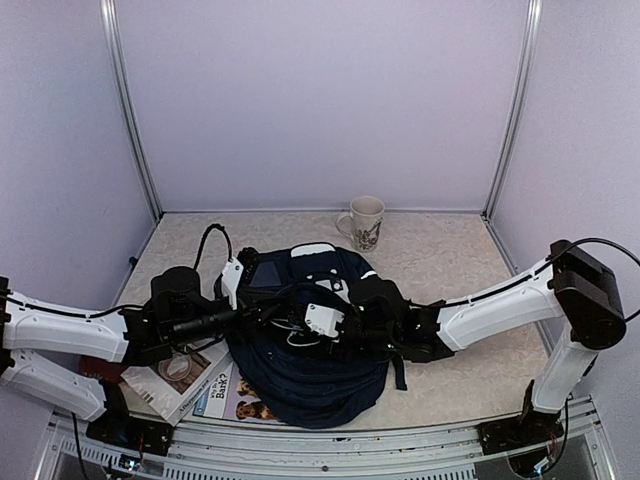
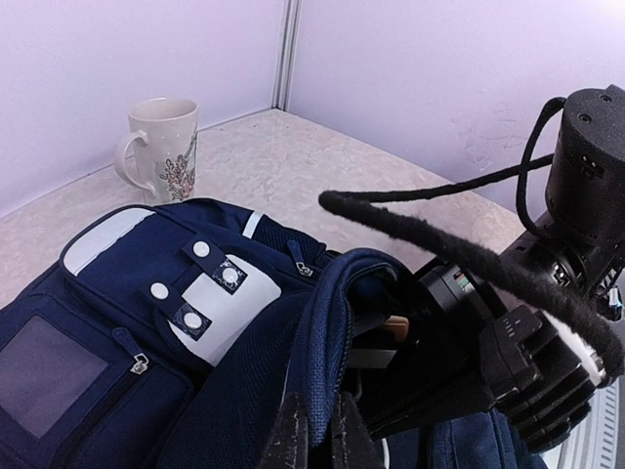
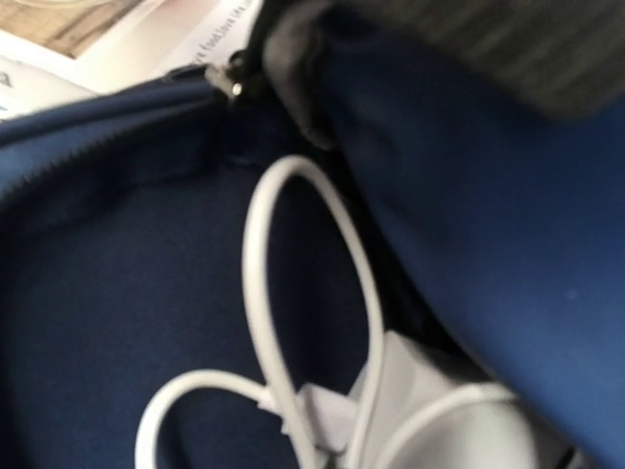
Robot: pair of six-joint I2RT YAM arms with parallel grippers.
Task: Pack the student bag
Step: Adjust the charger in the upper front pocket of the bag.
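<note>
The navy-blue student bag (image 1: 310, 385) lies in the middle of the table with its top opening facing the arms; its white patch and front pockets show in the left wrist view (image 2: 220, 298). My left gripper (image 1: 258, 312) is shut on the fabric rim of the bag's opening (image 2: 337, 322) and holds it lifted. My right gripper (image 1: 315, 328) is reached into the opening. Its wrist view looks inside the bag, where a white charger (image 3: 459, 420) with a looped white cable (image 3: 256, 254) sits right at the jaws. The fingers themselves are hidden.
A cream mug (image 1: 364, 222) with a floral print stands behind the bag, also in the left wrist view (image 2: 161, 147). Magazines (image 1: 205, 385) lie under the bag's near-left side. Walls close in the left, back and right.
</note>
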